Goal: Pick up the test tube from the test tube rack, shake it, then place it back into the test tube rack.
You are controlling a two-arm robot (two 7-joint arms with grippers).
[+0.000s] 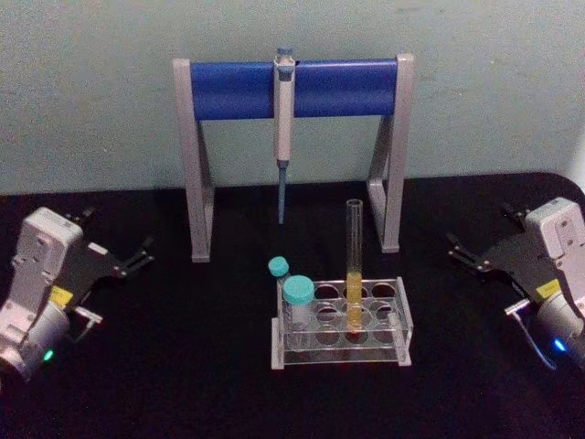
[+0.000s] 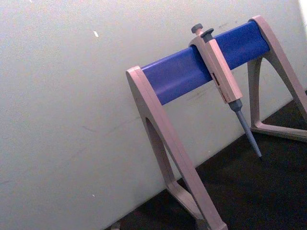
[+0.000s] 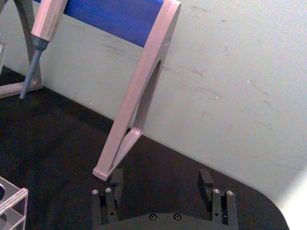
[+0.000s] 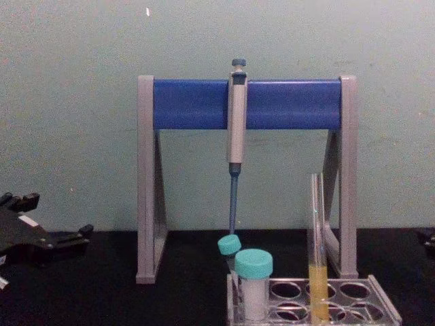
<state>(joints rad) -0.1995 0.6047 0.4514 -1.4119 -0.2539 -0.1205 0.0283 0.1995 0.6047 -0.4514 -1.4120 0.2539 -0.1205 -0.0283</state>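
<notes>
The test tube (image 1: 354,274) is a tall, slim, clear glass tube with an open top and no cap. Yellow liquid fills roughly its lower third. It stands upright in a middle hole of the test tube rack (image 1: 338,355), a low clear plastic block with rows of round holes, and rises well above it. At the rack's left end stand two shorter white tubes with teal caps (image 1: 298,306).

The rack sits on the black tabletop (image 1: 183,384), near the middle. Behind it, farther off, a grey-and-blue pipette stand (image 1: 238,89) holds a pipette (image 1: 284,110) hanging tip down.

The left tool (image 1: 117,230) is held above the table at the far left, its fingers spread and holding nothing. The right tool (image 1: 480,233) is held at the far right, also spread and empty. Both are well apart from the rack.
</notes>
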